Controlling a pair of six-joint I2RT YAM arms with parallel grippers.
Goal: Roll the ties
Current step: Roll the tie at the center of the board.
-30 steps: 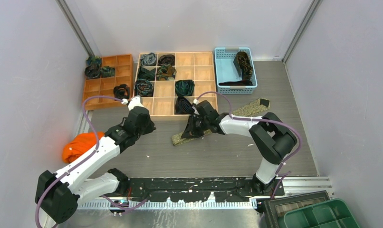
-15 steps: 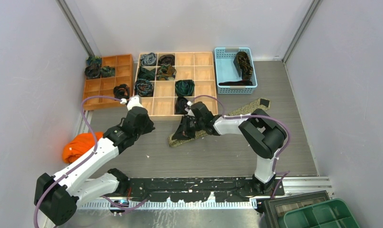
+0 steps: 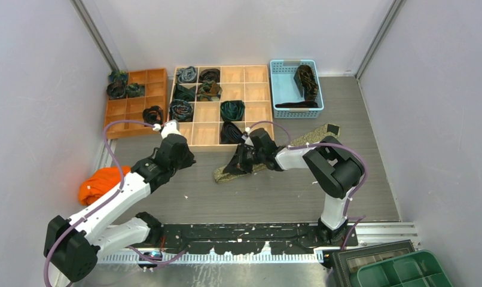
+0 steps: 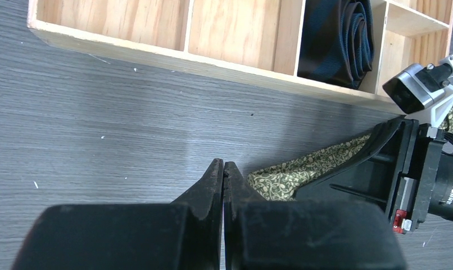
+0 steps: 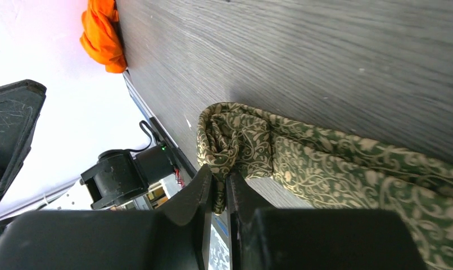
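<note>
The olive-gold tie lies as a long strip across the table, its near end folded over. My right gripper is shut on that folded end; in the top view it sits at the strip's left end. My left gripper is shut and empty, just left of the tie's end; in the top view it is a short way left of the right gripper. Several rolled ties fill the wooden tray.
An orange tray with rolled ties stands at the back left. A blue basket holds dark ties at the back right. An orange cloth lies at the table's left edge. A dark rolled tie sits in the tray's near compartment.
My right gripper first moved left along the tie's end, then eased back slightly right, holding the fold. The left arm barely moved.
</note>
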